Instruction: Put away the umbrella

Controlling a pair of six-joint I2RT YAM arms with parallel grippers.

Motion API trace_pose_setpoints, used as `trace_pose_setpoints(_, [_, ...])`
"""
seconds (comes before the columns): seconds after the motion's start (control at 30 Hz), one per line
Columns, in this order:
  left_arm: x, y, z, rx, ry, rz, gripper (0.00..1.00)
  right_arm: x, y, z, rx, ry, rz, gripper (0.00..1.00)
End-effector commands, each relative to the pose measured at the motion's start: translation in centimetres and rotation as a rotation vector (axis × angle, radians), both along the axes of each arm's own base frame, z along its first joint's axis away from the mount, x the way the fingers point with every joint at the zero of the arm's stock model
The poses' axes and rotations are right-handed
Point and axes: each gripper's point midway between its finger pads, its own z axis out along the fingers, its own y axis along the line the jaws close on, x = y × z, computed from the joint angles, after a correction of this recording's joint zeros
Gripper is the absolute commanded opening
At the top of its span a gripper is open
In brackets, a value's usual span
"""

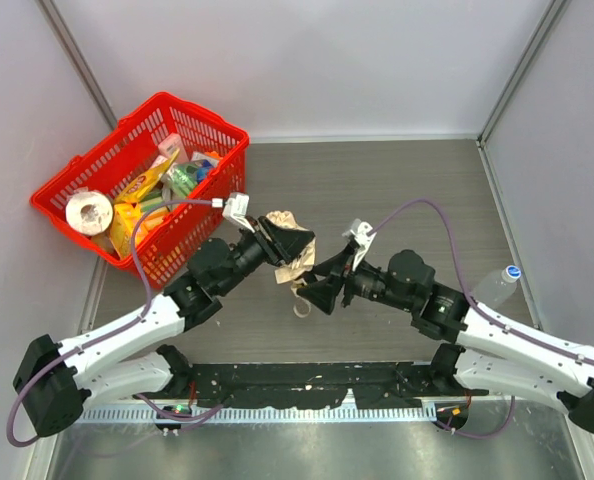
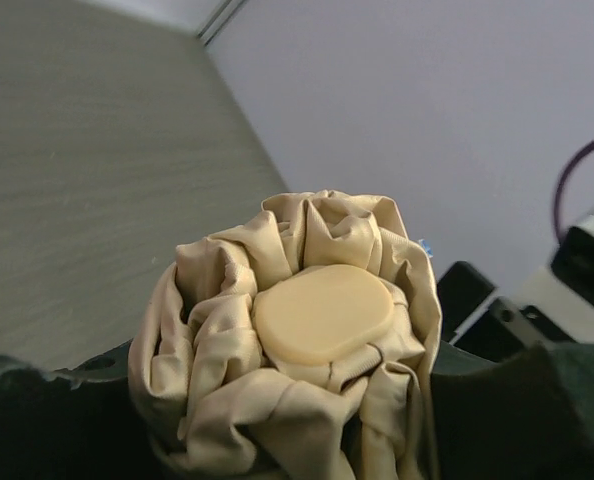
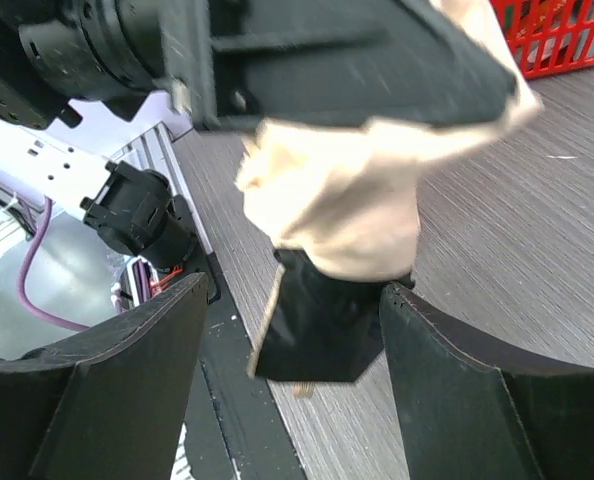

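Top external: L gripper [image 1: 282,243] clamped on folded umbrella [image 1: 295,268] over mid-table [image 1: 407,190]; R gripper [image 1: 322,290] open just beside it.
Long axis runs roughly far-to-near, slightly tilted, cord loop [image 1: 299,303] end twd arm bases. Left wrist: I see umbrella [image 2: 277,400] nearly end-on, flat tan cap [image 2: 322,312] facing cam, bunched fabric wedged btwn fingers [image 2: 497,410]. Right wrist: umbrella [image 3: 337,200] hangs below L gripper [image 3: 327,60], black end [image 3: 322,330] lowest, btwn spread R fingers [image 3: 117,380]; contact, can't tell.

The grey wood-grain table [image 1: 397,190] bears a red basket [image 1: 204,114] far left and a clear bottle [image 1: 497,285] at right.
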Motion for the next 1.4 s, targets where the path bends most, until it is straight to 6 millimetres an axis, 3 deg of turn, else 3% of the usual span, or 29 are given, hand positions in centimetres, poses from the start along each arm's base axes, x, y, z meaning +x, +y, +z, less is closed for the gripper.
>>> trace_pose_setpoints(0.0, [0.7, 0.6, -0.5, -0.005, 0.149, 0.055, 0.00, 1.1, 2.2, 4.1, 0.072, -0.075, -0.003, 0.74])
trace_pose_setpoints(0.03, [0.9, 0.8, -0.7, 0.004, 0.167, 0.069, 0.00, 1.9, 2.8, 3.1, 0.049, -0.035, -0.029, 0.74])
trace_pose_setpoints(0.07, [0.9, 0.7, -0.9, 0.013, 0.179, 0.070, 0.00, 3.0, 2.9, 3.5, 0.048, -0.025, -0.085, 0.74])
trace_pose_setpoints(0.17, [1.2, 1.0, -2.1, 0.026, 0.238, 0.099, 0.00, 4.3, 4.0, 1.2, -0.002, 0.048, -0.126, 0.69])
trace_pose_setpoints(0.3, [1.1, 1.2, -2.8, 0.015, 0.295, 0.109, 0.04, 3.8, 5.5, 0.4, 0.063, 0.081, -0.073, 0.57])
trace_pose_setpoints(0.33, [1.2, 1.3, -3.1, 0.020, 0.320, 0.122, 0.07, 3.7, 5.9, 0.2, 0.082, 0.083, -0.058, 0.50])
trace_pose_setpoints(0.37, [1.2, 1.4, -3.4, 0.020, 0.335, 0.121, 0.13, 3.7, 6.1, 0.2, 0.086, 0.090, -0.053, 0.44])
trace_pose_setpoints(0.4, [1.2, 1.4, -3.3, 0.019, 0.336, 0.120, 0.26, 3.7, 6.3, -0.1, 0.088, 0.093, -0.047, 0.30])
trace_pose_setpoints(0.47, [1.0, 1.5, -3.0, 0.017, 0.343, 0.102, 0.51, 3.6, 6.5, -0.3, 0.097, 0.093, -0.036, 0.12])
trace_pose_setpoints(0.53, [0.8, 1.9, -2.4, 0.020, 0.331, 0.088, 0.65, 3.5, 6.3, -0.8, 0.125, 0.120, -0.023, 0.00])
trace_pose_setpoints(0.63, [0.5, 3.1, -1.1, 0.015, 0.286, 0.080, 0.99, 3.3, 5.4, -2.1, 0.175, 0.180, 0.010, 0.00])
trace_pose_setpoints(0.8, [0.5, 5.7, -0.8, 0.027, 0.268, 0.123, 1.00, 2.4, 4.5, -2.4, 0.235, 0.203, 0.048, 0.00])
trace_pose_setpoints(1.0, [0.8, 10.8, -2.6, 0.137, 0.307, 0.322, 1.00, 4.0, 2.1, -4.0, 0.267, 0.291, -0.009, 0.00])
trace_pose_setpoints(1.2, [0.1, 13.8, -0.6, 0.121, 0.206, 0.421, 1.00, 9.0, -0.8, -6.8, 0.264, 0.438, -0.132, 0.00])
trace_pose_setpoints(1.37, [-0.3, 13.3, -0.1, 0.127, 0.181, 0.383, 1.00, 11.7, -1.5, -6.0, 0.345, 0.482, -0.093, 0.00])
